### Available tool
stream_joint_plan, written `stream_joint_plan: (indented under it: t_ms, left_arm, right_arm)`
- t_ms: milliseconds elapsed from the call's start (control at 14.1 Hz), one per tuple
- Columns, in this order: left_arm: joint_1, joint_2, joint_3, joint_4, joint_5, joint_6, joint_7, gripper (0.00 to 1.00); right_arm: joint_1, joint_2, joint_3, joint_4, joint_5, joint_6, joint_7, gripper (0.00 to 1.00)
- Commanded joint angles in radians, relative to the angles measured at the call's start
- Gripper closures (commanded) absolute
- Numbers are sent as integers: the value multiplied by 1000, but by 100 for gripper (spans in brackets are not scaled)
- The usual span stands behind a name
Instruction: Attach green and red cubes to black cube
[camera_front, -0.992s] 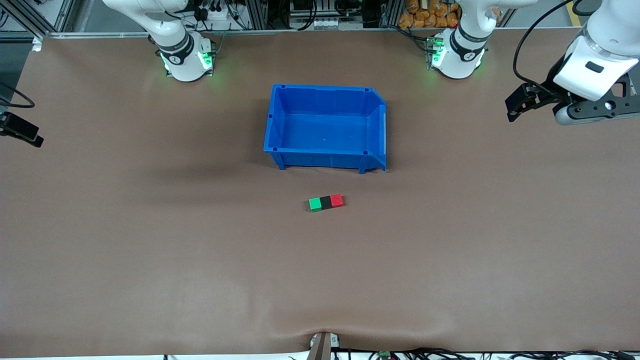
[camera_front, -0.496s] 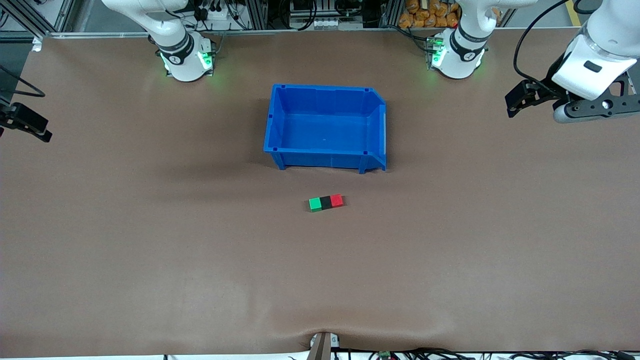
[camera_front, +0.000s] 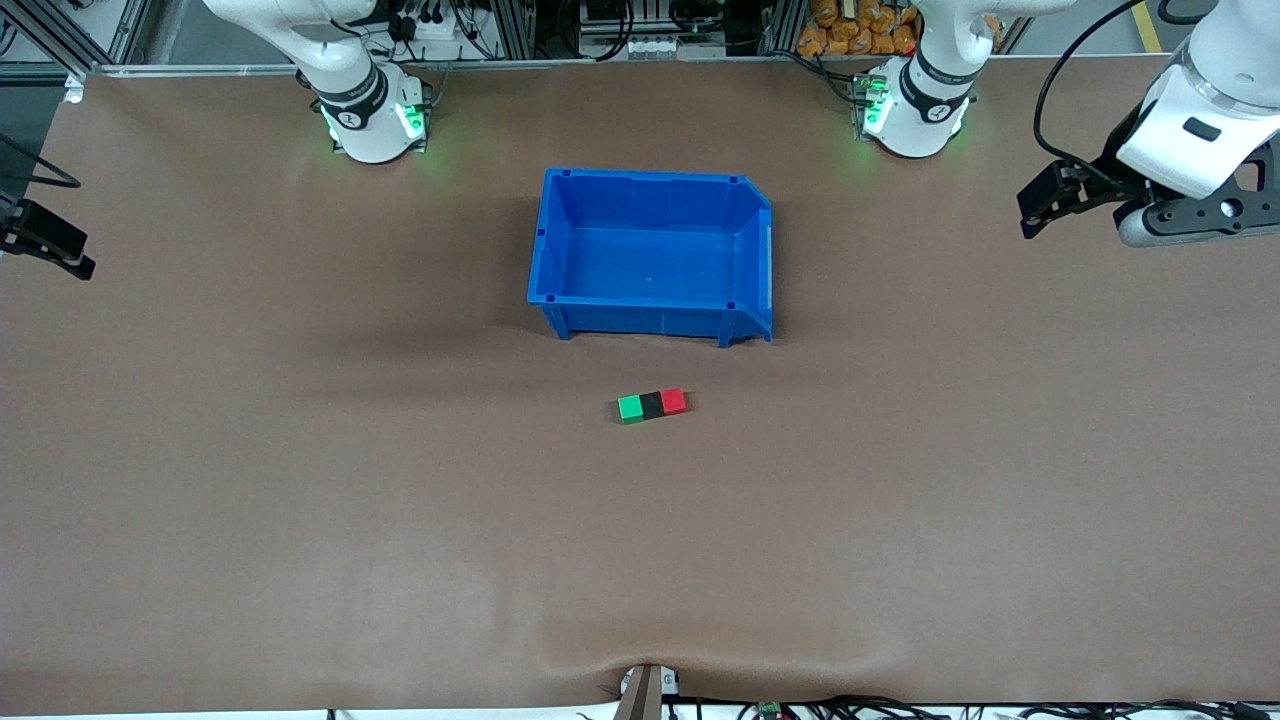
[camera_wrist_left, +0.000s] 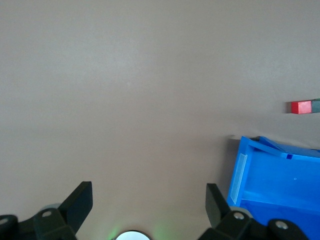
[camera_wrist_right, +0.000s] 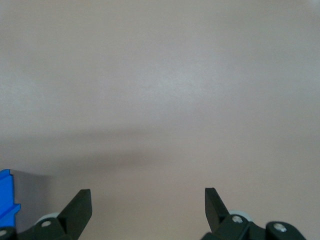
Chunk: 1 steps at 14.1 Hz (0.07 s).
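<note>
The green cube (camera_front: 630, 408), black cube (camera_front: 651, 404) and red cube (camera_front: 673, 400) lie joined in a row, its long axis running toward each arm's end of the table, well apart from both the spread, empty left gripper (camera_front: 1045, 205) and the spread, empty right gripper (camera_front: 50, 245), the left clearly closer.

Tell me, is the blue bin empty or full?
Empty: the front view shows only the bare blue floor inside the blue bin; nothing lies in it.

Big brown table (camera_front: 300, 520), metal rail (camera_front: 620, 62) along its top edge, tangled black wires (camera_front: 620, 25) and orange bags (camera_front: 850, 25) above the rail

Green cube (camera_front: 630, 408)+black cube (camera_front: 652, 404)+red cube (camera_front: 673, 400), joined row
</note>
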Motion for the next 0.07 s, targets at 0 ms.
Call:
stream_joint_plan:
  t_ms: [0]
  left_arm:
    - [9,16,-6,29,-4,-24,24,0]
  right_arm:
    - [-9,-26,4,-28,1,3,-13,0]
